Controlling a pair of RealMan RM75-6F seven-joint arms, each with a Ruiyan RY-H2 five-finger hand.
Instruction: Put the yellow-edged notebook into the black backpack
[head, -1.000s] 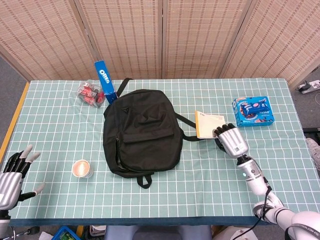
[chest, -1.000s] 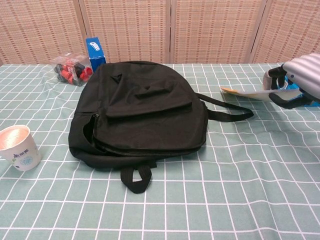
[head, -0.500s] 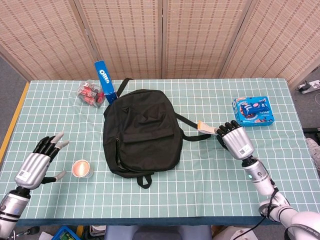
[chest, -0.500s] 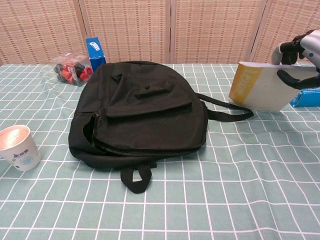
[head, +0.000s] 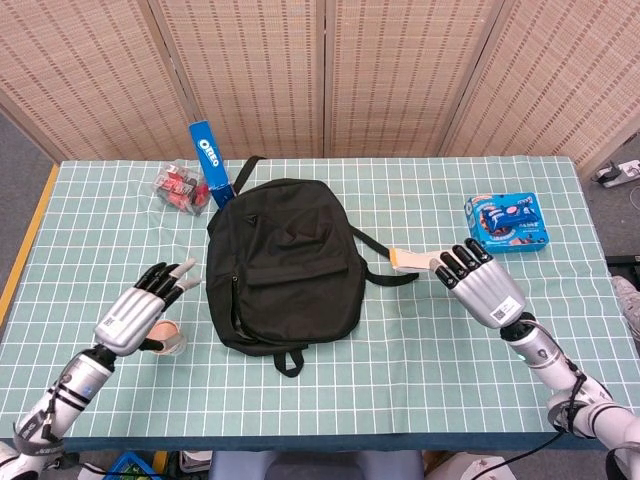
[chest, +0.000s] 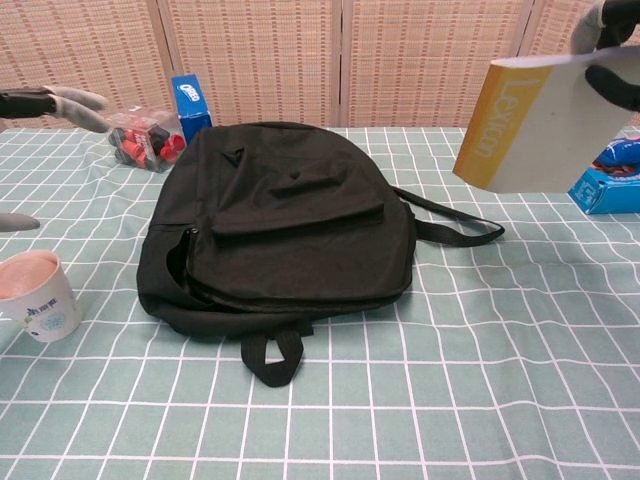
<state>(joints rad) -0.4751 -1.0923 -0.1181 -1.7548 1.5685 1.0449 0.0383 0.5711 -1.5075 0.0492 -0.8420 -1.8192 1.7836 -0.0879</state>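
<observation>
The black backpack (head: 285, 262) lies flat in the middle of the table, its side zip gaping toward the left (chest: 176, 262). My right hand (head: 486, 286) grips the yellow-edged notebook (chest: 548, 128) and holds it lifted above the table, right of the backpack and tilted, with its yellow spine (chest: 481, 128) facing the bag. In the head view the notebook (head: 412, 260) shows nearly edge-on. My left hand (head: 140, 310) hovers with fingers spread and nothing in it, just left of the backpack, above a paper cup (chest: 40, 298).
A blue Oreo box (head: 210, 160) stands upright behind the backpack beside a clear bag of red items (head: 180, 187). A blue cookie box (head: 507, 222) lies at the right. The backpack strap (chest: 455, 222) trails on the cloth under the notebook.
My right hand has lifted the notebook off the table and raised it higher. The left hand has moved in from the table's left edge toward the backpack, over the cup.
</observation>
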